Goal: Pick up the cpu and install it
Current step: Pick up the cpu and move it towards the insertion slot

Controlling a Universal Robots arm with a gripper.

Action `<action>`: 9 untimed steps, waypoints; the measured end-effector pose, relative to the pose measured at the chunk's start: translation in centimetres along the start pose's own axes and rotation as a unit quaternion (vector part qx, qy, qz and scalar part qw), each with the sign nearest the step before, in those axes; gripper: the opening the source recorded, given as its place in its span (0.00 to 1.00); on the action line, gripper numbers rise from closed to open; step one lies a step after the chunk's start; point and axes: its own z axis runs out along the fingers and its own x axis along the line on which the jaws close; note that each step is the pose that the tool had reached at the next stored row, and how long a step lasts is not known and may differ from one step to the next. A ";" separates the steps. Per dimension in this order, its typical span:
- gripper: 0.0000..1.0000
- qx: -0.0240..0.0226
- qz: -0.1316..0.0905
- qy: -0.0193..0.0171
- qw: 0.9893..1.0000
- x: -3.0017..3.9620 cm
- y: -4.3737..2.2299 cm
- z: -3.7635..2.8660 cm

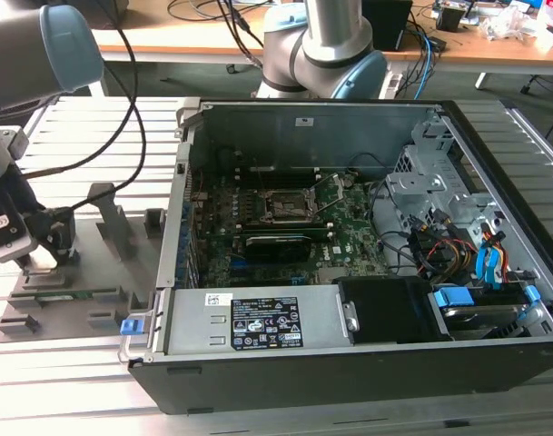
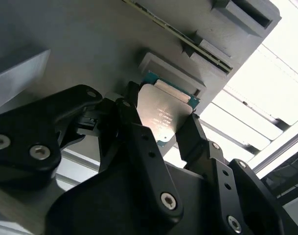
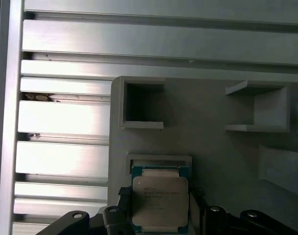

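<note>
Slatted metal tabletop (image 1: pixel 76 381) carrying an open computer case (image 1: pixel 367 377), with a grey holder (image 1: pixel 103 272) just beside it on the exterior view's left, where my arm reaches down. In both wrist views my claw (image 3: pixel 160 195) looks closed to the chip's width, gripping the cpu (image 2: pixel 163 112) by two opposite edges, flat, metal face up, at a holder pocket. The socket (image 1: pixel 290 207) lies well apart toward the exterior view's right, low inside the case, walled in closely.
</note>
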 end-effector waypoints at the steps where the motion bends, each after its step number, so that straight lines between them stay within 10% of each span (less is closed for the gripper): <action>1: 0.55 0.000 0.000 0.000 1.000 0.00 0.00 -0.19; 9: 0.55 0.000 0.000 0.000 1.000 0.01 0.02 -2.21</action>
